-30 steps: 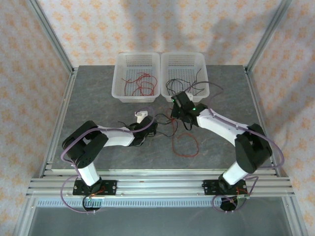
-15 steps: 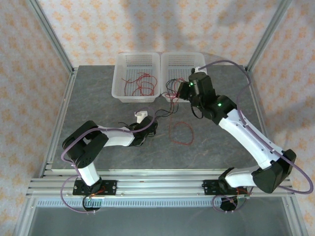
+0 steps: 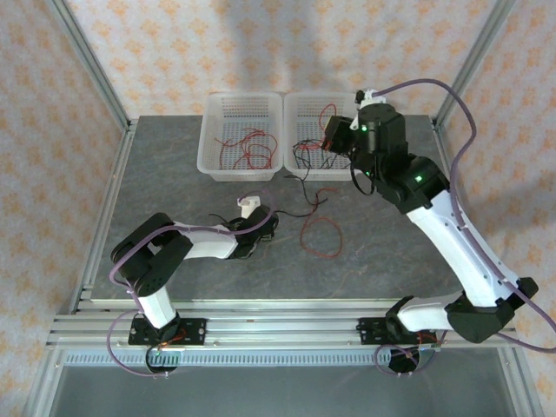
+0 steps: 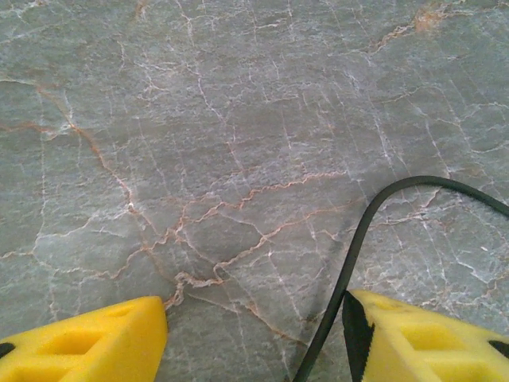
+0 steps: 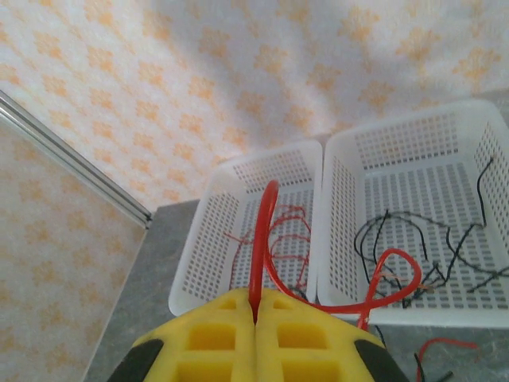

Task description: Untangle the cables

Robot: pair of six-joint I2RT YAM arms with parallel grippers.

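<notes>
Looks like you're working in a robotics lab test cell, not anybody's house. Your two arms (image 3: 443, 217) are bolted to aluminium rails (image 3: 278, 323) along the near edge of a grey marble-look tabletop (image 3: 174, 178), and bare aluminium frame posts (image 3: 91, 69) box in the whole bench. The flowery orange wallpaper (image 3: 287, 43) sits as flat backdrop panels between those posts, and the props are lab-demo stuff: two white perforated plastic baskets (image 3: 243, 95) with thin cables (image 3: 248, 149) lying in them.

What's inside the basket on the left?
Loose red cables lie in the white basket. In the right wrist view, the held red cable hides a strip of its floor.
</notes>
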